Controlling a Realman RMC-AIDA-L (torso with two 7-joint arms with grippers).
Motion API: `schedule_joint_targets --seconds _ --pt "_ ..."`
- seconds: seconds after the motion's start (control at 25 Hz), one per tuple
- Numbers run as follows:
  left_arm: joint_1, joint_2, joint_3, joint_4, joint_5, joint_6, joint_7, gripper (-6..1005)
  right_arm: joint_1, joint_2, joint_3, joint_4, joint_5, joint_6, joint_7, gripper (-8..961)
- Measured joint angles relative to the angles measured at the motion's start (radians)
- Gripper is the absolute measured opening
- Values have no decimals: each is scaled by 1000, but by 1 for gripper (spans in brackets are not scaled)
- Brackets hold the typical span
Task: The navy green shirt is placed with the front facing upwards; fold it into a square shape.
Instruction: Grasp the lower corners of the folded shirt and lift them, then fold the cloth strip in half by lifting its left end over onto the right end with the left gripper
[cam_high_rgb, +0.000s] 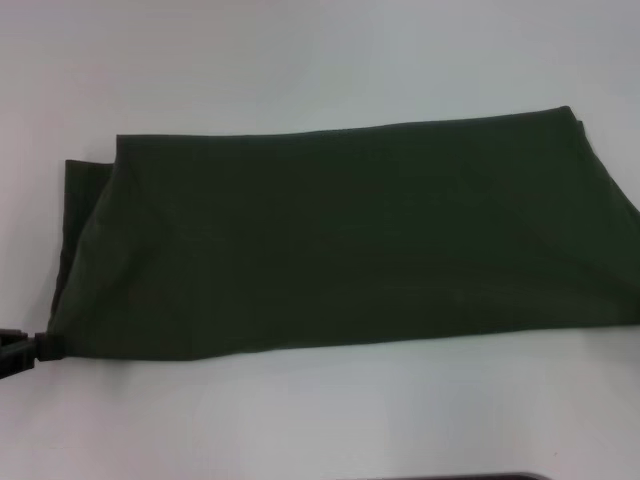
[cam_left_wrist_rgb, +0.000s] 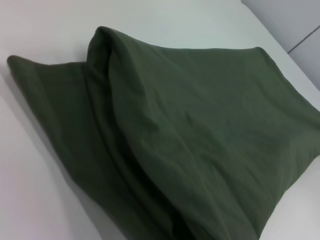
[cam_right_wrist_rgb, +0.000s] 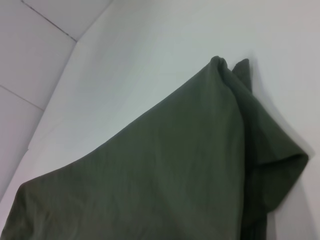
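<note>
One long fold looks done — the navy green shirt (cam_high_rgb: 340, 240) lies as a wide dark band across the middle of the head frame, running from the left edge area out past the right edge, on the white table (cam_high_rgb: 300, 60). No lettering, tag or brand is readable in any view; only plain olive fabric shows.

Left gripper (cam_high_rgb: 30, 348) sits at the lower left of the head frame, right at the shirt's near-left corner. It looks like it is touching that corner, but I cannot tell whether the jaws are apart or clamped on cloth. Left wrist view shows stacked layers at that end (cam_left_wrist_rgb: 115, 100), slightly puffed, not flat.

Right gripper is not in view; its wrist camera shows the shirt's other end (cam_right_wrist_rgb: 215, 150) with doubled corners.

My read: band is too long for a square — next move needs both ends' corners held and one end carried over the other, edges aligned.
</note>
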Motion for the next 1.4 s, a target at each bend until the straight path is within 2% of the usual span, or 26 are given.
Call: schedule_joint_targets --seconds 0.48,0.72,0.96,1.08,1.28,1.4 --pt "-8 -1 4 -3 1 7 -4 133 -1 -1 0 0 -2 -2 0 36" --pt "-12 2 -3 -6 1 7 -11 147 5 -11 3 5 -2 -6 5 50" --pt "-18 5 -36 -9 1 -29 -18 162 19 -23 55 12 4 -55 2 256" --pt "-25 9 -76 -6 0 -43 -17 359 26 -27 110 2 6 -97 -5 347" --pt "-59 16 -178 -5 -7 -71 -8 601 42 -46 194 -1 8 -169 -12 477" --pt "-98 11 -223 -10 -10 -98 5 625 57 -54 249 -2 26 -220 -18 500"
